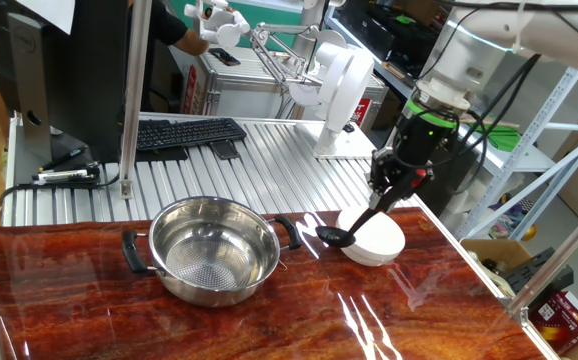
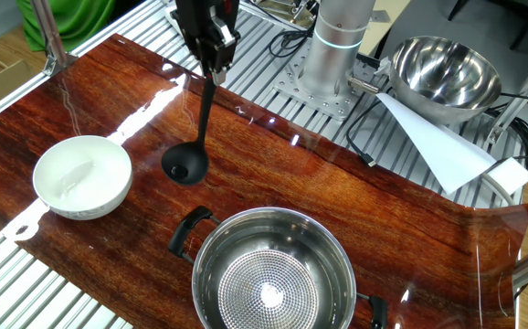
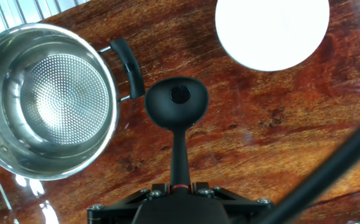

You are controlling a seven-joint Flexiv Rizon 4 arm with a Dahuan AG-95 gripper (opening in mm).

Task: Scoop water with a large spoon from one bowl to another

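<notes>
The black ladle (image 2: pixel 185 164) is held by its handle in the closed gripper (image 2: pixel 216 53), between the steel pot (image 2: pixel 273 274) and the white bowl (image 2: pixel 81 177).

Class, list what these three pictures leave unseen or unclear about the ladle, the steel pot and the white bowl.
- Steel pot: lower rim cut off by the frame edge in the other fixed view.
- White bowl: overexposed and cropped at the top in the hand view, so its contents are unreadable.
- Ladle: cup too small in one fixed view to show water.
- Gripper: body cut off by the hand view's bottom edge.
</notes>
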